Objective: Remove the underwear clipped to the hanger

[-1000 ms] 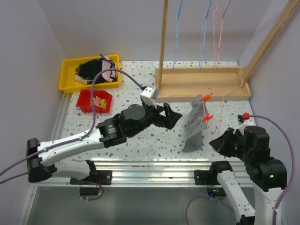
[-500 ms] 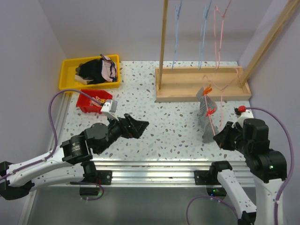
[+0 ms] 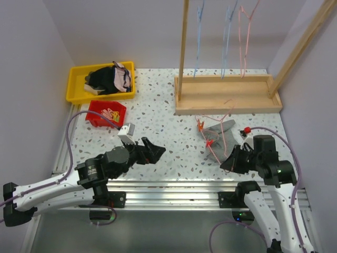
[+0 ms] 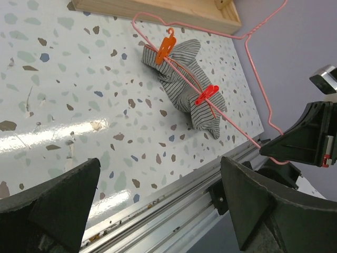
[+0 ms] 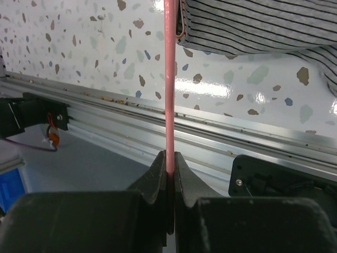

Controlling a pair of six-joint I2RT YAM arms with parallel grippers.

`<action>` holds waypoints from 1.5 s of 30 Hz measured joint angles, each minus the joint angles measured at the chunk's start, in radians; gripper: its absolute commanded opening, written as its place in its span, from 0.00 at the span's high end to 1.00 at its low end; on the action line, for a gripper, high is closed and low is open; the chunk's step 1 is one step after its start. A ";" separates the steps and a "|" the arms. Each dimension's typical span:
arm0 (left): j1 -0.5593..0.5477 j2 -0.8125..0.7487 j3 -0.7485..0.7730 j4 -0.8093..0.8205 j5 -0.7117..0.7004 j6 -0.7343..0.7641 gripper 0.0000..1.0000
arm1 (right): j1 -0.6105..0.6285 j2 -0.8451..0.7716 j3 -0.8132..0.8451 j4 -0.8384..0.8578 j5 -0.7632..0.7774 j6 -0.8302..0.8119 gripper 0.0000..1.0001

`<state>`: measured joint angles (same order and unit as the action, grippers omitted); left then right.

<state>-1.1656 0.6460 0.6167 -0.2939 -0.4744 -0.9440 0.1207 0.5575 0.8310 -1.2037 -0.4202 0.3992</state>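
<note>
Pink hanger (image 5: pixel 170 79), grey underwear (image 4: pixel 184 92) clipped, in right claw (image 5: pixel 169 157) | left claw (image 3: pixel 154 151) apart | rack (image 3: pixel 226 96) behind

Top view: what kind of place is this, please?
Probably a robotics lab test cell, not a home: a left arm and right arm bolted to a metal rail, a wooden rack, and plain walls close around a small speckled table.

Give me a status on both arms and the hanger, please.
Right end effector shut on hanger. Left end effector open, empty. Grey briefs on table, held by both clips.
</note>
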 measured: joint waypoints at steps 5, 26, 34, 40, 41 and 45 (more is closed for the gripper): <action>0.000 0.039 -0.057 0.050 0.011 -0.045 0.00 | 0.002 -0.026 -0.084 0.009 -0.047 0.000 1.00; 0.219 0.678 0.102 0.424 0.332 -0.255 0.00 | 0.002 -0.103 -0.209 0.043 -0.099 0.001 1.00; 0.354 0.989 0.344 0.401 0.537 -0.269 0.00 | 0.002 -0.120 -0.214 0.042 -0.098 0.004 1.00; 0.394 1.173 0.533 0.335 0.667 -0.263 0.00 | 0.002 -0.120 -0.214 0.042 -0.097 0.004 1.00; 0.399 1.192 0.553 0.319 0.679 -0.260 0.00 | 0.002 -0.121 -0.214 0.042 -0.097 0.005 1.00; 0.422 1.255 0.593 0.258 0.727 -0.241 0.00 | 0.002 -0.127 -0.214 0.042 -0.095 0.008 1.00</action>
<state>-0.7441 1.9007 1.2098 -0.0357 0.2523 -1.1847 0.1226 0.4301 0.6167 -1.1618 -0.5156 0.4072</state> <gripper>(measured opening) 0.997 0.044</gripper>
